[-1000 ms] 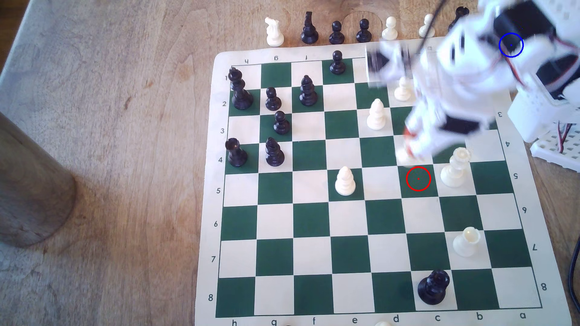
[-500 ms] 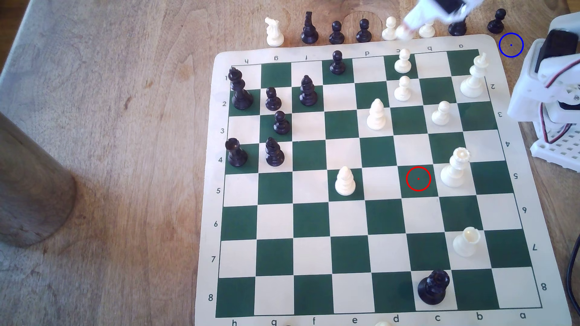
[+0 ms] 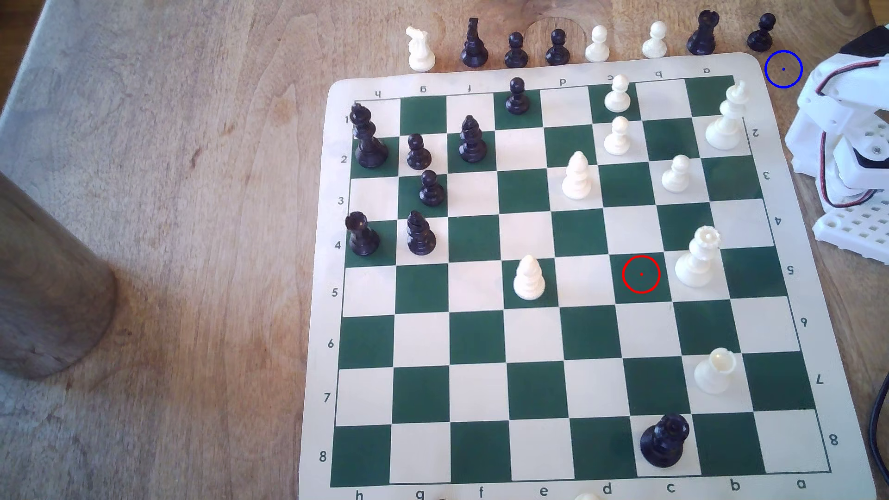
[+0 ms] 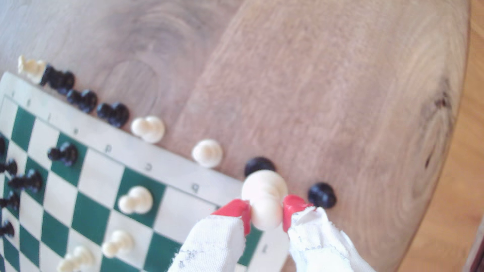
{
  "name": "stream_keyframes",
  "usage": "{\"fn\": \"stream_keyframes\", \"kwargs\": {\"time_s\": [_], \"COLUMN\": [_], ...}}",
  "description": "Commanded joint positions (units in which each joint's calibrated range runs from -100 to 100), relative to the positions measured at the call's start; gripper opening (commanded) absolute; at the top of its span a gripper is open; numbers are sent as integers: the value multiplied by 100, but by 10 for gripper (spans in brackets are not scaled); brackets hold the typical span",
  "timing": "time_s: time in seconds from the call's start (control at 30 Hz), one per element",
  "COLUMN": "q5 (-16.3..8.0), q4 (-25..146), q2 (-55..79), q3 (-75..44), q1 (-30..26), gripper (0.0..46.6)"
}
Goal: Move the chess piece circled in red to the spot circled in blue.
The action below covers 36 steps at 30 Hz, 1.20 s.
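Note:
The chess piece point(image 4: 264, 201), a cream pawn, hangs in my gripper point(image 4: 265, 211), whose red fingertips point(image 4: 235, 209) press on its neck from both sides. In the wrist view it is held over the board's corner margin, close to a black rook point(image 4: 259, 165) and a black pawn point(image 4: 321, 194) standing on the wood. The spot point(image 3: 783, 69) is bare wood inside a blue ring just off the board's far corner at the exterior view's right. The red ring point(image 3: 641, 274) lies on an empty green square.
A row of captured pieces point(image 3: 558, 45) lines the board's far edge, ending in the black pawn point(image 3: 761, 32) beside the blue ring. A tall white king point(image 3: 726, 120) stands near that corner. The arm's white base point(image 3: 846, 144) sits to the right. A wooden cylinder point(image 3: 48, 288) is far left.
The arm rose from beside the red-ringed square with the pawn, swept over the far row of captured pieces, and its gripper has since left the exterior view.

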Motion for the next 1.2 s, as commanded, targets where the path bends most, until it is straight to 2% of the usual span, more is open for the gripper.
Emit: {"fn": "stream_keyframes", "kwargs": {"time_s": [0.0, 0.27, 0.37, 0.7, 1.17], "q5": [54, 415, 484, 523, 464], "q4": [411, 419, 370, -285, -629], "q2": [-93, -204, -280, -586, -501], "q3": [-99, 644, 1016, 2240, 2602], "q1": [259, 1111, 1236, 1229, 1088], "gripper": [9, 9, 9, 9, 9]}}
